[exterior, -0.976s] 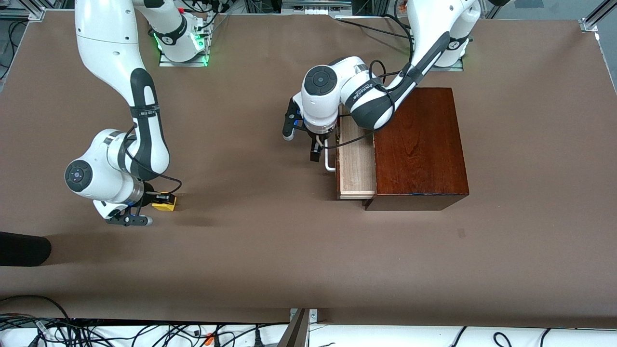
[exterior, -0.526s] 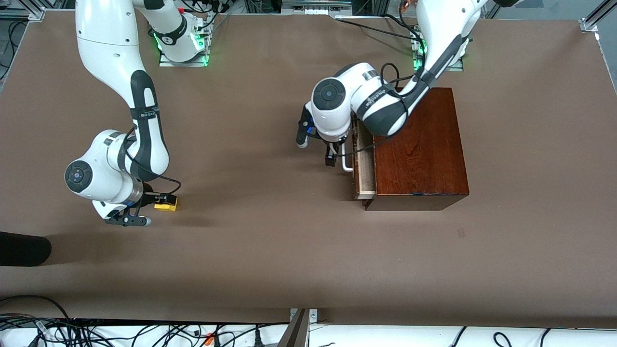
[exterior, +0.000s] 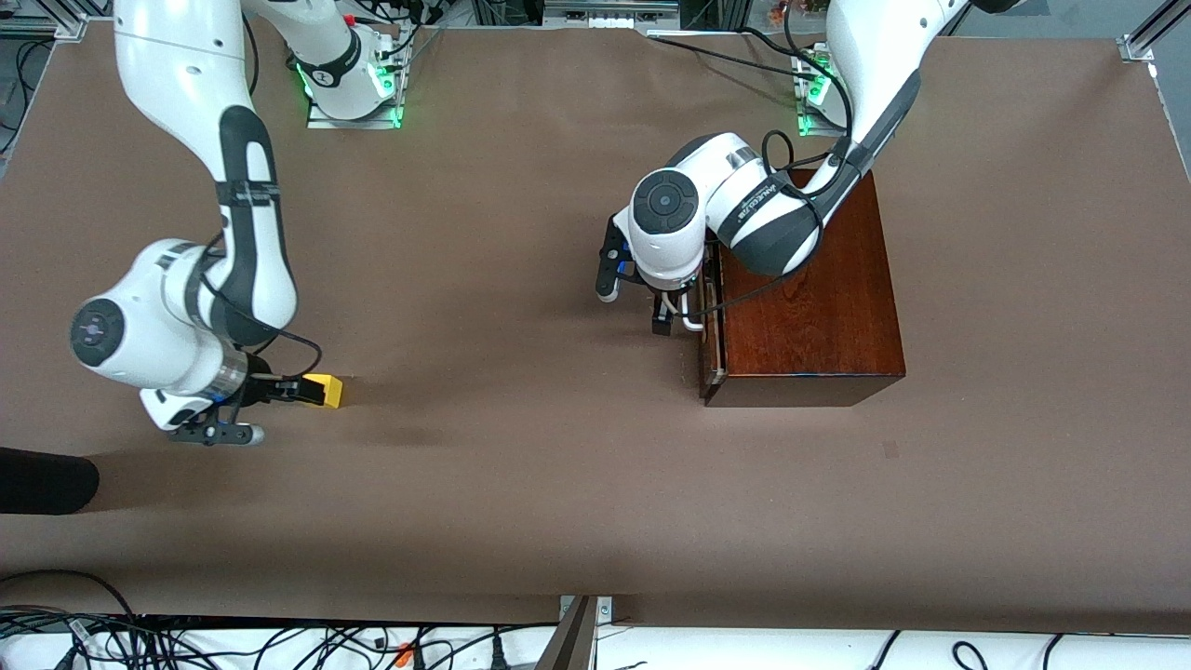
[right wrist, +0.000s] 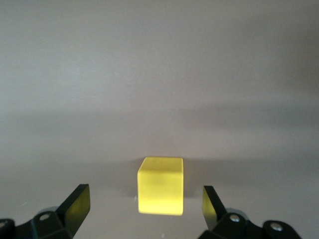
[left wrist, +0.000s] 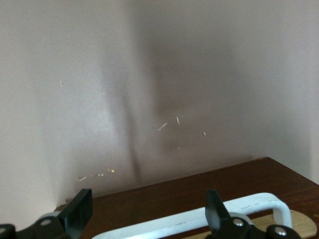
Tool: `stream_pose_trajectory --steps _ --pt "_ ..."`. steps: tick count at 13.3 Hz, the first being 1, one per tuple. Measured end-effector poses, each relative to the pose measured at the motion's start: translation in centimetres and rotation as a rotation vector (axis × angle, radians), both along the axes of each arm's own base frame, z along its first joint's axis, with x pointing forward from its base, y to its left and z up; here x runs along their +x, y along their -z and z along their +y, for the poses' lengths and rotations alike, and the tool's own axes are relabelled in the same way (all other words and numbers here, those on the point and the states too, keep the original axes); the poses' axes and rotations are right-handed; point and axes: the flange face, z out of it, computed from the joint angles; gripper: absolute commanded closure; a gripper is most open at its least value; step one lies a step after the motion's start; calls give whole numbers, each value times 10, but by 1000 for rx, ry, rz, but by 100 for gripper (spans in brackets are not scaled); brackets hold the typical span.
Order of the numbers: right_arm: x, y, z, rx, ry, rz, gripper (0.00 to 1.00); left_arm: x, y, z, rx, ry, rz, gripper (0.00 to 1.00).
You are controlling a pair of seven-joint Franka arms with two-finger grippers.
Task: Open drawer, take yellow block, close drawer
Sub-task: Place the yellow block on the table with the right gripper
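Two of the three steps look done or nearly so. Nearest the front camera, toward the right arm's end, the yellow block (exterior: pixel 325 391) sits on the bare brown surface (exterior: pixel 558 484), well apart from the box and so already out of the drawer. The right hand (exterior: pixel 296 389) is well above the surface, rising away from it, spread wide. In the right wrist view the cube stands between and a little ahead of the two dark fingers (right wrist: pixel 76 203), with a gap on each side, so nothing is gripped.

Farther from the camera, toward the left arm's end, the drawer (exterior: pixel 711 346) is pushed almost fully into the mahogany-coloured box (exterior: pixel 819 307); only a thin sliver of pale wood shows along its front. The left hand (exterior: pixel 672 318) is at the white handle (left wrist: pixel 209 215) with its fingers apart, the bar running across between them, unclamped.

What seems left is the last bit of closing, if any, and then drawing both arms clear.
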Motion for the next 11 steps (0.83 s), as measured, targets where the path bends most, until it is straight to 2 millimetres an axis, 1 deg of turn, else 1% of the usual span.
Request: stream_pose_trajectory --steps 3,4,6,11 --pt "-9 -52 -9 69 5 20 0 4 -1 6 7 -7 5 0" --pt "-14 -66 -15 85 6 37 0 5 -3 8 9 -9 4 0" --pt "-20 -87 -23 77 -8 59 0 6 -5 12 14 -12 6 0" --pt "-20 -137 -26 -19 -81 114 0 7 -16 13 13 -13 -9 0"
